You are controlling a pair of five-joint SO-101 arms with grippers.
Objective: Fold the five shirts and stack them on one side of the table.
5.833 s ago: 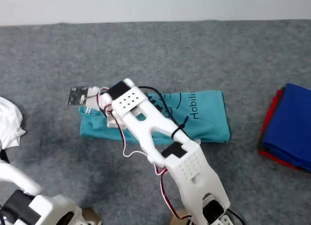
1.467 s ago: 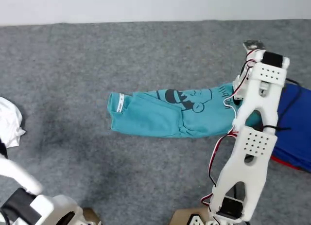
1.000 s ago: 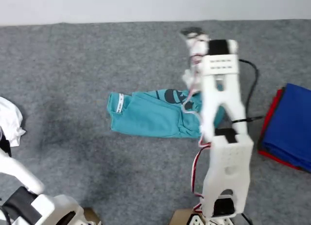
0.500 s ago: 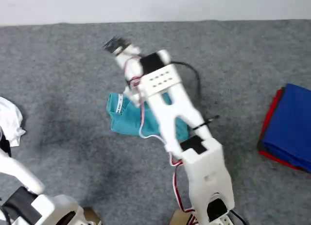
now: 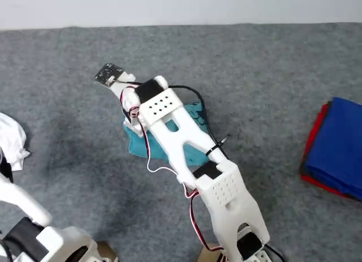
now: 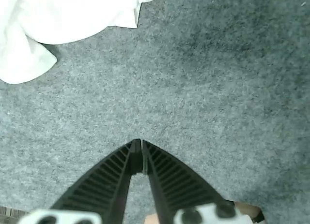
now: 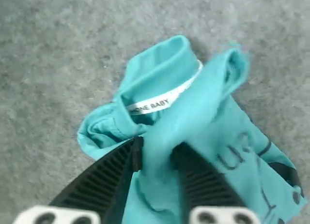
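Note:
A teal shirt (image 5: 137, 143) lies bunched left of the table's middle, mostly under the right arm (image 5: 169, 126). In the right wrist view my right gripper (image 7: 156, 149) is opening around a fold of the teal shirt (image 7: 160, 74), just over its collar with the white label. A crumpled white shirt (image 5: 11, 142) lies at the left edge. My left gripper (image 6: 141, 144) is shut on nothing, over bare carpet beside the white shirt (image 6: 63, 16). A folded blue shirt (image 5: 338, 146) tops a stack at the right edge, with red (image 5: 314, 134) showing beneath.
Grey carpet (image 5: 266, 75) covers the whole table. The left arm's base (image 5: 39, 239) sits at the near left corner. Open carpet stretches between the teal shirt and the folded stack, and along the far side.
The right arm swung from the stack side to the left, carrying one end of the teal shirt over onto its collar end. The shirt went from stretched out to doubled up.

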